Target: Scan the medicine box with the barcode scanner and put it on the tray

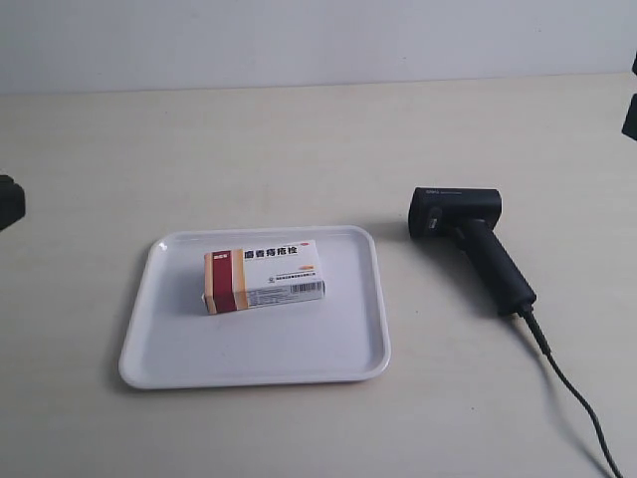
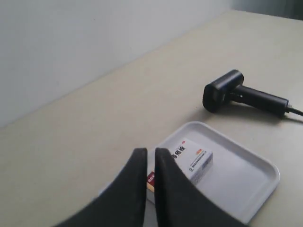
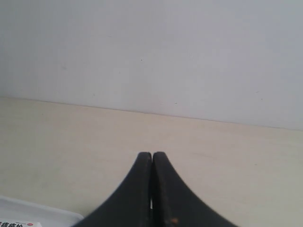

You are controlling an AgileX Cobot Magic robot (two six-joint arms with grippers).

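Note:
The medicine box lies flat inside the white tray, red band toward the exterior view's left. The barcode scanner lies on its side on the table to the tray's right, with its cable trailing to the front edge. In the left wrist view my left gripper hangs above and short of the tray, shut to a thin slit and holding nothing; the box and scanner lie beyond it. My right gripper is shut and empty over bare table, with only a tray corner and the edge of the medicine box showing.
Pale wooden tabletop with a plain wall behind it. Dark arm parts show at the exterior view's left edge and right edge, both well away from the tray and the scanner. The scanner cable runs along the table's front right.

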